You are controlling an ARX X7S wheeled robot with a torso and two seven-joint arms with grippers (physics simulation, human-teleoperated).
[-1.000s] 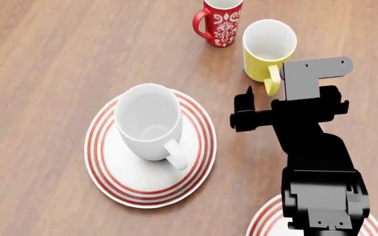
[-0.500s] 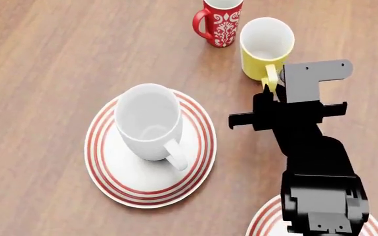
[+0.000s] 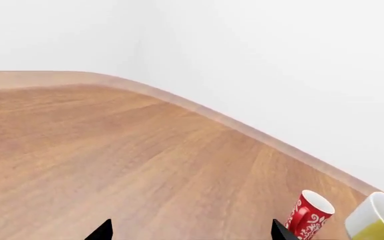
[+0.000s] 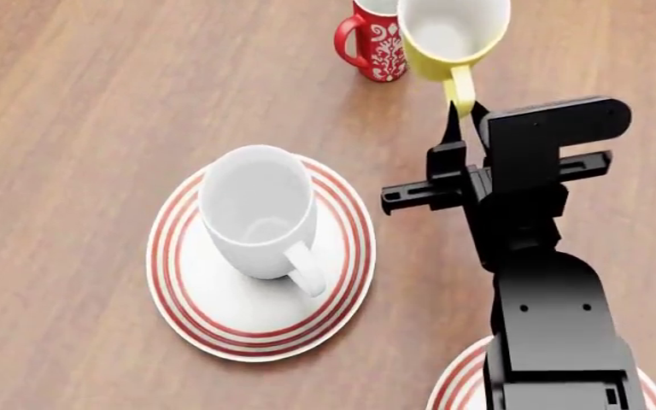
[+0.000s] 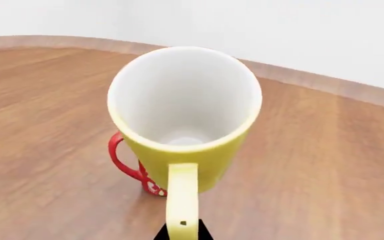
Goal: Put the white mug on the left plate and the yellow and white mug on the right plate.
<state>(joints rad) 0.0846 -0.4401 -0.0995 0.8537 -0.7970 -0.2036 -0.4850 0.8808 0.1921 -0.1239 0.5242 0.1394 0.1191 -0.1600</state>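
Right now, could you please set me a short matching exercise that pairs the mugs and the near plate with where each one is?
Things:
1. white mug
2. yellow and white mug
3. red mug
4. right plate

Places:
A. mostly hidden under the right arm at the near edge of the head view
B. held by its handle in the right hand
C. standing on the left plate
D. on bare table, just behind the yellow mug

Pairs: 1-C, 2-B, 3-D, 4-A

head view high above the surface (image 4: 100, 77) looking down, right wrist view close behind the yellow and white mug (image 5: 185, 125), left wrist view low and farther off, all sharing that mug
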